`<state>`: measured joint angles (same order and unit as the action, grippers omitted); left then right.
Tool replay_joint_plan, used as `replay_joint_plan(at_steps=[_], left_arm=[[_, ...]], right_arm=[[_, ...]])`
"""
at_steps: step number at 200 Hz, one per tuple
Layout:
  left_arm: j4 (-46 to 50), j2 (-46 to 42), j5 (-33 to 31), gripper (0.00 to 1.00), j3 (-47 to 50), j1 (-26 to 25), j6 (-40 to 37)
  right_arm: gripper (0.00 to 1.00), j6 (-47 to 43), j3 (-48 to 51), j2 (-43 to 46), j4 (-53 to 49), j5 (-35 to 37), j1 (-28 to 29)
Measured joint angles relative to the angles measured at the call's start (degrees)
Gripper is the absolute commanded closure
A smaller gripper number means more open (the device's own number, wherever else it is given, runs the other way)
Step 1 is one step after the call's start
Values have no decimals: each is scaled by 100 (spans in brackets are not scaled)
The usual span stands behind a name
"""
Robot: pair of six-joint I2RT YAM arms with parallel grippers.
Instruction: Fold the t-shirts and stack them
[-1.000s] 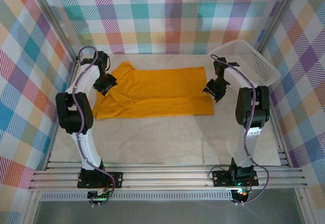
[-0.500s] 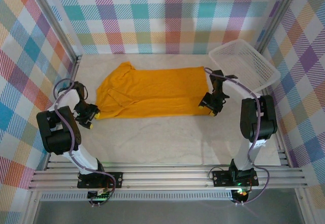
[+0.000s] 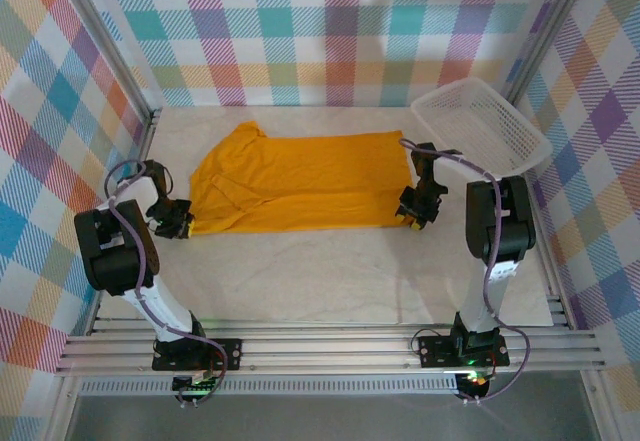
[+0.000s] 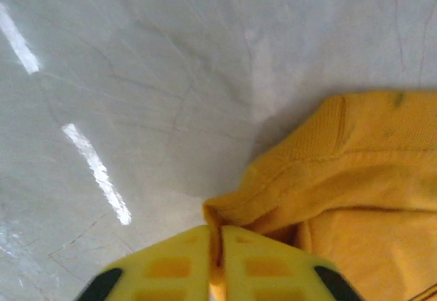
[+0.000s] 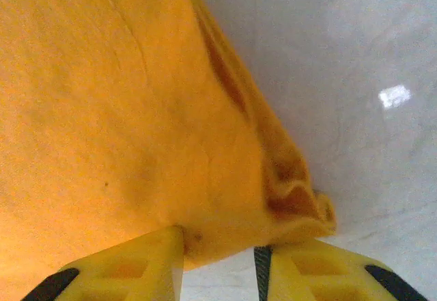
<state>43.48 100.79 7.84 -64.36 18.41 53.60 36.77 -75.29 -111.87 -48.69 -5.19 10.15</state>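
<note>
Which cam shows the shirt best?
Top external: the whole shirt laid out on the table. Left wrist catches a corner pinched in the left gripper; right wrist, a corner between the right gripper's fingers.

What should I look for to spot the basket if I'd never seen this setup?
Find the pale table inside the plaid walls, then its far right corner. There sits the basket: white open mesh, unlike the flat orange t-shirt spread left of it.
</note>
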Motion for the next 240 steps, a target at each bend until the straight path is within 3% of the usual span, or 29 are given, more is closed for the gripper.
replay_joint_plan(at_steps=[16,25,82,140,146,154,164,174,202,221,240], left_arm=[[13,4,-66,100,-94,133,-105],[26,4,-87,100,-125,203,-129],[376,-2,-96,100,-85,382,-442],[894,-608,-374,100,673,387,-697],[920,-640,-413,99,684,387,-717],[957,-664,-466,90,691,387,-741],[1003,-699,-549,72,691,387,-791],[1047,-785,-702,60,702,385,-763],[1338,-1384,-1213,52,516,70,-693],[1368,-1641,-1329,46,160,-800,-455],[1058,-1770,-1060,45,149,-1766,-15]], right_arm=[[95,-68,-24,-22,-103,116,-7],[100,-87,-44,-24,-101,153,-7],[100,-170,98,118,-129,243,0],[100,-79,1241,1141,-361,249,0],[94,-66,1318,1209,-369,232,0],[81,-59,1386,1257,-380,208,0],[68,-28,1399,1259,-387,170,0],[58,-103,1390,1261,-387,177,0],[48,-199,1228,1403,-433,326,201],[43,-282,1082,1759,-400,361,535],[40,-361,960,2144,-118,17,815]])
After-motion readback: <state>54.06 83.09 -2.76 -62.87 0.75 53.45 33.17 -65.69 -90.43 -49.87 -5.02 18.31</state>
